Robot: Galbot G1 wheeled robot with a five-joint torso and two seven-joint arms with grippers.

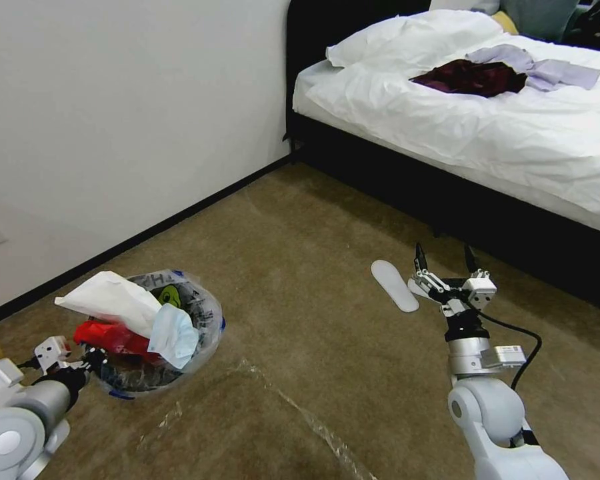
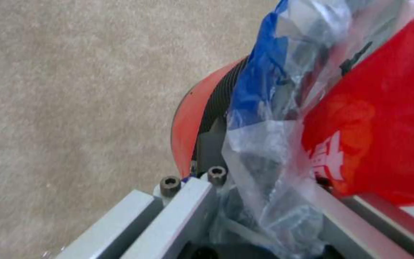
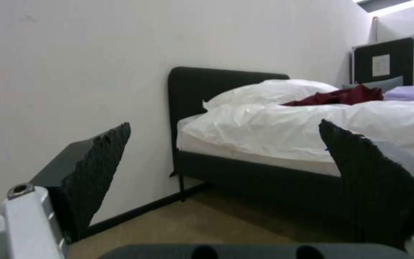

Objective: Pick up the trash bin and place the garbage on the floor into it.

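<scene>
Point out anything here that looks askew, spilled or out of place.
The trash bin, gripped at its rim by the left gripper, is overfilled: a white tissue and a light-blue wad bulge above the rim. A white slipper sole lies next to another on the floor by the open right gripper.

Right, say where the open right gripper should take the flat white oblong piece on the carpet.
Probably grip the flat white oblong piece across its narrow waist, from above: it lies flat on the carpet, long and slim, just left of the right gripper.
</scene>
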